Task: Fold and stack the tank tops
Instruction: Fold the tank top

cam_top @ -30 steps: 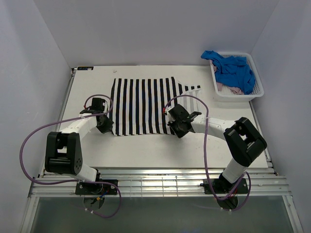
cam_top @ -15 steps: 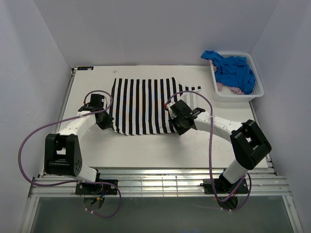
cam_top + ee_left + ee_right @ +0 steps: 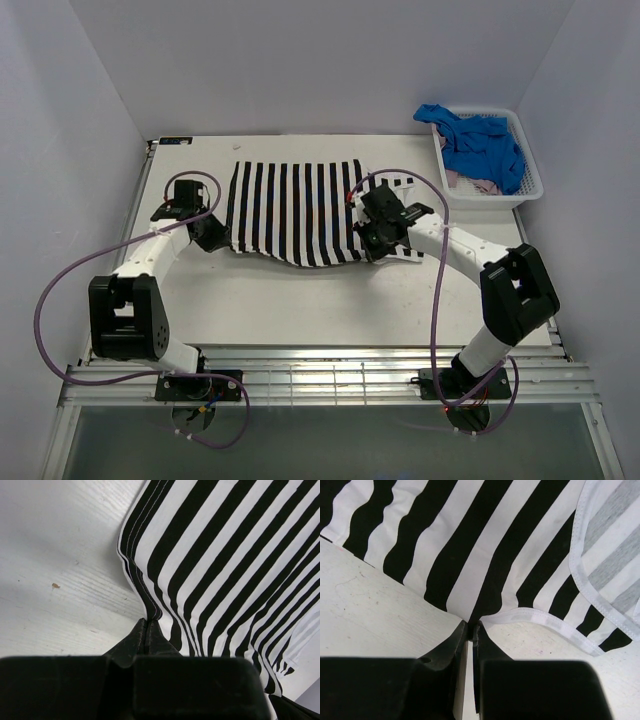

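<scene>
The black-and-white striped tank top (image 3: 295, 205) lies spread at the table's middle back, its near edge lifted and sagging between my two grippers. My left gripper (image 3: 212, 238) is shut on the top's near left corner (image 3: 149, 614). At the near right edge, beside the white-bound armhole (image 3: 540, 620), my right gripper (image 3: 372, 240) is pinched shut on the cloth (image 3: 470, 617). The blue tank top (image 3: 480, 145) is heaped in the white basket (image 3: 525, 190) at the back right, with a bit of the pink one (image 3: 470, 182) showing under it.
The basket stands against the right wall at the table's back corner. Purple cables (image 3: 432, 300) loop off both arms. White walls close in the table on three sides. A metal rail (image 3: 330, 375) runs along the near edge by the arm bases.
The right gripper has closed on the top's near right edge. Both grippers have moved toward the back, carrying the near edge of the striped top with them.
</scene>
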You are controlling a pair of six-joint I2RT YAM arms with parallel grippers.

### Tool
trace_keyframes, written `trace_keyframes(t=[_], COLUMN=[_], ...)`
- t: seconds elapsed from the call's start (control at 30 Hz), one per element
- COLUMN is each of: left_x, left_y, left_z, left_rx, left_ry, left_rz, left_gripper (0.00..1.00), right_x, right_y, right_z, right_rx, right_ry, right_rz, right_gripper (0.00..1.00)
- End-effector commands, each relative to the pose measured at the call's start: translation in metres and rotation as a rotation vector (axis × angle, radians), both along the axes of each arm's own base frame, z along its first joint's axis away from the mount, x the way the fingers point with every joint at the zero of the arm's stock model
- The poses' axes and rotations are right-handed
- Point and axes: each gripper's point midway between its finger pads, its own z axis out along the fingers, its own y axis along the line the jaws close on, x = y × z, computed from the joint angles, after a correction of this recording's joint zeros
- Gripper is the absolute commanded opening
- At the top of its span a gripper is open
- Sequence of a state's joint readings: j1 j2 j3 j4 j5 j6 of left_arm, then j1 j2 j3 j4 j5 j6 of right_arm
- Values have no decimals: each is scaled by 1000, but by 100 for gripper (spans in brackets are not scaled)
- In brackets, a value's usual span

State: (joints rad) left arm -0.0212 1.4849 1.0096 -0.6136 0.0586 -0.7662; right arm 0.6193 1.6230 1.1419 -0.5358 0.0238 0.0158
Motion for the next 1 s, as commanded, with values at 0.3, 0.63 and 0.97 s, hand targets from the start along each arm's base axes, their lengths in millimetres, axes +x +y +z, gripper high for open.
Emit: trace_keyframes(t=[0.3,0.63,0.97], left_x=[44,62,79], left_y=[11,24,23], left_z=[18,11,10], left_rx=[-39,-66,-84], left_ry=[-71,-58,-70], left_rz=[22,55,44], left_gripper=[0,0,0], right_x=[36,71,98], right_y=[15,15,18], right_z=[27,32,37], right_rx=[34,46,47], right_ry=[-8,-22,-50], right_rz=[109,96,116], right_gripper=[8,8,8])
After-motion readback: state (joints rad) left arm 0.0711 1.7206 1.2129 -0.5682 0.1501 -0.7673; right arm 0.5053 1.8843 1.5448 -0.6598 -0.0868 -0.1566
